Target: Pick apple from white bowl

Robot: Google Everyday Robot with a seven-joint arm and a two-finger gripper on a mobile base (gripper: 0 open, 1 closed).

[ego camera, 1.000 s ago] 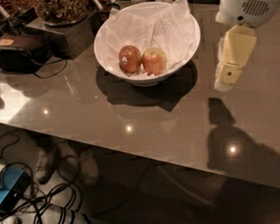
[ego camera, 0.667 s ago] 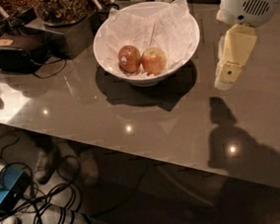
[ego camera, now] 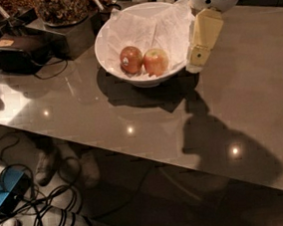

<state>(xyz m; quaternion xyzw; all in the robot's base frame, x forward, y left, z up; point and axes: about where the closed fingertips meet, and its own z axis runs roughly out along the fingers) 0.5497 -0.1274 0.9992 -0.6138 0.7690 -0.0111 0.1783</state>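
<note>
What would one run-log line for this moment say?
gripper: hovering by rim of glossy white paper-lined bowl | target: lighter orange-red apple, in bowl, not yet held | beside it: darker red stickered apple

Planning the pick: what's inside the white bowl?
Crumpled white paper lines the white bowl, holding the apple and a darker stickered apple. Paper hides the bowl's bottom. The hand hangs beside the rim.
</note>
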